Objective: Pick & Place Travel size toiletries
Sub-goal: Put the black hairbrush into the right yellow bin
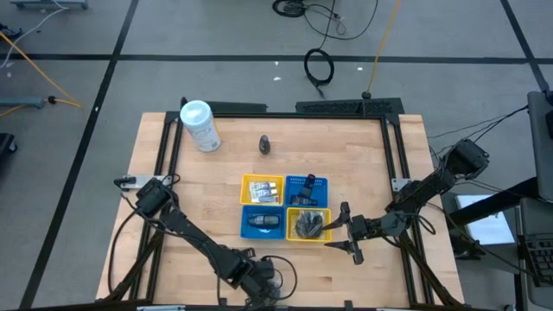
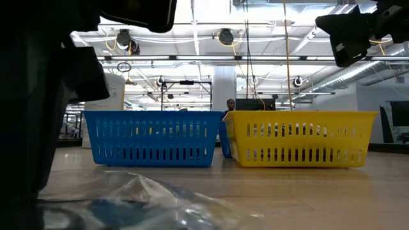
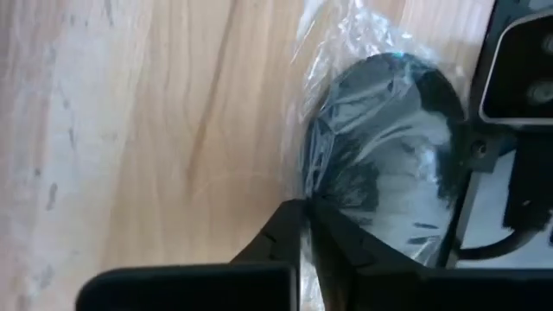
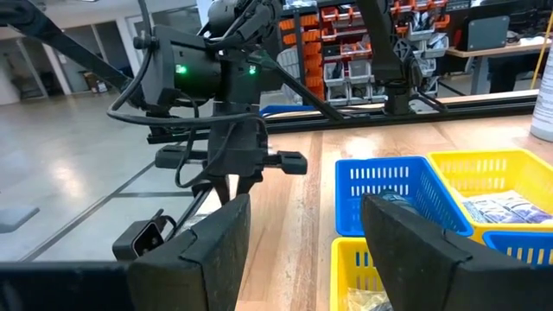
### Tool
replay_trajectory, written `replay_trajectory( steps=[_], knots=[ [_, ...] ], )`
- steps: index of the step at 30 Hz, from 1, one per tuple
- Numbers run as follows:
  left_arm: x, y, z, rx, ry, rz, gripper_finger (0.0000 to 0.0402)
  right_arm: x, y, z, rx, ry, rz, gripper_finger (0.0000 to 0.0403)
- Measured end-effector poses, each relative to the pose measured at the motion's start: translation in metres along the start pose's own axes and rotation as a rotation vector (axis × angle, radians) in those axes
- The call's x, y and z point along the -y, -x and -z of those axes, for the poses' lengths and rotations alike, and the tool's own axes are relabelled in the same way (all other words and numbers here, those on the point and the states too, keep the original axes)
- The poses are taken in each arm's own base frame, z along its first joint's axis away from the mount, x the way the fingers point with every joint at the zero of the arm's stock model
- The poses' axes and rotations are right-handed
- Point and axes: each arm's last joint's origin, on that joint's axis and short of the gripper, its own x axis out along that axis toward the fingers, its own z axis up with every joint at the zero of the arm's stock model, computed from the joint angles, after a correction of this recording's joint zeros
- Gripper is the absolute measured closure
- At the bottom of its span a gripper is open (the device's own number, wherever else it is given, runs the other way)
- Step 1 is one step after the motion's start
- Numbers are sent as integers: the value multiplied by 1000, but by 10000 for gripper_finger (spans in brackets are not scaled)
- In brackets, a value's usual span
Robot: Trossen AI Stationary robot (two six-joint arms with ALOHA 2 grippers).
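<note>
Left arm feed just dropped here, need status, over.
Left gripper shut on the wrapped disc at the table's near edge. Right gripper open beside the yellow basket. Nothing blocking.

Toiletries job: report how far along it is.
Partly done: toiletries already lie in the yellow baskets and blue baskets. In hand: the left gripper is shut on the clear wrap of a dark disc at the table's near edge. Left: a dark cone bottle stands loose. The right gripper waits open.
</note>
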Motion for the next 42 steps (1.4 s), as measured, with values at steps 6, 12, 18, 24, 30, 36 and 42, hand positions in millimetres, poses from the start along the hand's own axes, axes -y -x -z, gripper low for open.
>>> replay_trajectory(
  steps=[6, 12, 18, 24, 30, 36, 42],
  knots=[
    [1, 14, -1, 54, -41, 5, 399, 0, 0, 0, 0, 0, 0, 191],
    [2, 40, -4, 153, -53, -4, 401, 0, 0, 0, 0, 0, 0, 191],
    [3, 66, -7, 268, -57, -19, 401, 0, 0, 0, 0, 0, 0, 191],
    [2, 93, -10, 407, -22, -44, 402, 0, 0, 0, -1, 0, -3, 191],
    [-1, 117, -13, 577, 53, -84, 402, 0, 0, 0, -1, -24, -3, 191],
    [-8, 138, -20, 705, 5, -169, 402, -1, 0, -3, 23, -44, -9, 190],
    [-18, 145, -36, 802, -82, -294, 402, 3, -2, -12, 105, -79, 2, 190]
  ],
)
